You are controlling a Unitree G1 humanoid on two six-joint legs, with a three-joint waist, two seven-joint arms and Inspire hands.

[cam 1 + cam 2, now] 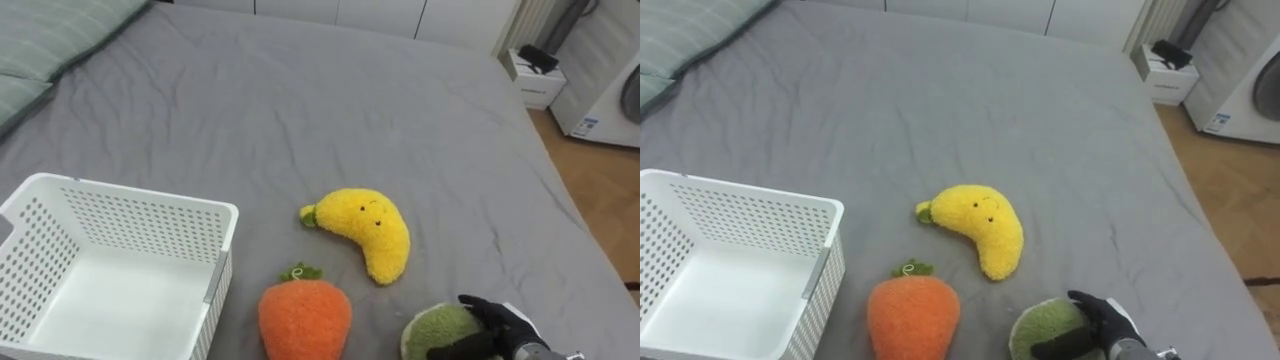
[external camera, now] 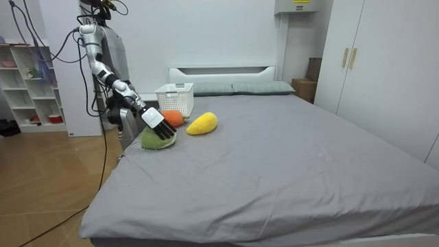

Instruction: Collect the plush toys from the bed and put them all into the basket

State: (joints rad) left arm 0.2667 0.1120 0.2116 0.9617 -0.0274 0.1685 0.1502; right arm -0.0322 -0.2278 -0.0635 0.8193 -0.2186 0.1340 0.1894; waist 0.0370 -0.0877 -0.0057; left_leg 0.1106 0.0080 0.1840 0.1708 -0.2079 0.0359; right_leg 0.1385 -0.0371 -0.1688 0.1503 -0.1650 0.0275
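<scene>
Three plush toys lie on the grey bed point(image 1: 300, 100). A yellow banana point(image 1: 370, 230) point(image 2: 202, 123) rests in the middle. An orange carrot point(image 1: 305, 315) point(image 2: 173, 116) lies below it, right beside the white perforated basket point(image 1: 130, 195) point(image 2: 175, 89), which stands empty at the lower left. A round green toy point(image 1: 440, 330) point(image 1: 1045, 325) point(image 2: 154, 140) sits near the bed's near edge at the lower right. My right hand point(image 1: 505, 325) point(image 1: 1105, 318) point(image 2: 159, 122) is on it, dark fingers open over its right side and thumb across its front.
Grey-green pillows point(image 1: 40, 40) lie at the upper left. The bed's right edge drops to a wooden floor point(image 1: 600, 190), where a white nightstand point(image 1: 535, 80) and a white appliance point(image 1: 610, 90) stand. I stand at the bedside near a shelf point(image 2: 27, 82).
</scene>
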